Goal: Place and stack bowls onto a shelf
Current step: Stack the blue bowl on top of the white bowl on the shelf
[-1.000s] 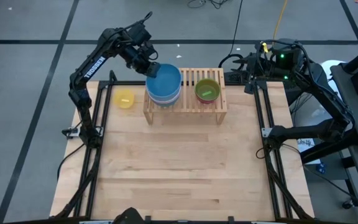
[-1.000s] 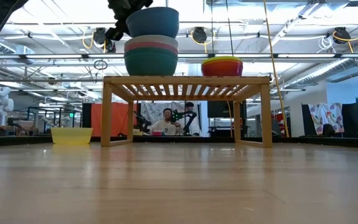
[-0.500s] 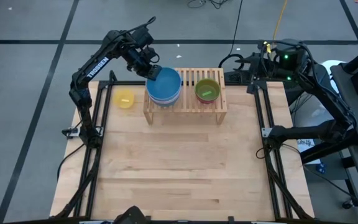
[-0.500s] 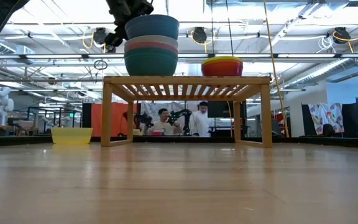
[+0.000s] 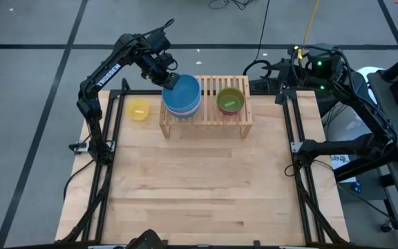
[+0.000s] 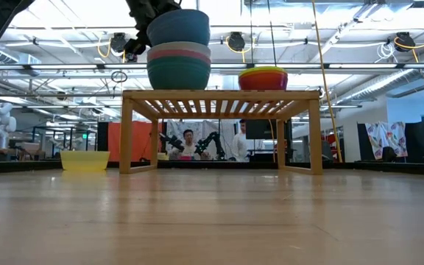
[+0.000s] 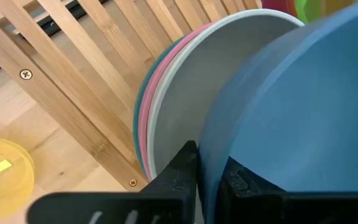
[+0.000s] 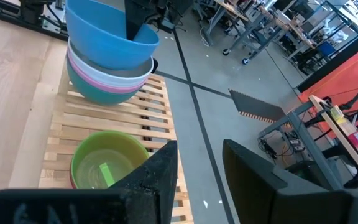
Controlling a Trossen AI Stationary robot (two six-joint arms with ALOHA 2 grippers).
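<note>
The left gripper [image 5: 168, 77] grasps the blue bowl [image 5: 184, 93] by its rim, one finger inside the wall and one outside, as the left wrist view shows with the fingers [image 7: 178, 174] pinching the blue edge. A rim grip of this kind leaves the underside free, so the bowl can settle into the one below. The blue bowl sits tilted on top of the stack, above the white bowl [image 7: 185, 87], the pink bowl [image 7: 146, 118] and the teal bowl [image 6: 178, 76], all on the left end of the shelf [image 5: 239, 119]. It appears nested but not quite level, so the placing step looks close to done.

On the right part of the shelf a second stack stands well apart, with the lime green bowl [image 5: 231, 100] nested on top. The yellow bowl [image 5: 139, 110] lies on the desk [image 5: 199, 187], beside the shelf's left leg, and is not yet shelved.

The right gripper [image 8: 197, 168] waits beyond the shelf's far right corner, fingers spread and empty. People show in the room behind the shelf.
</note>
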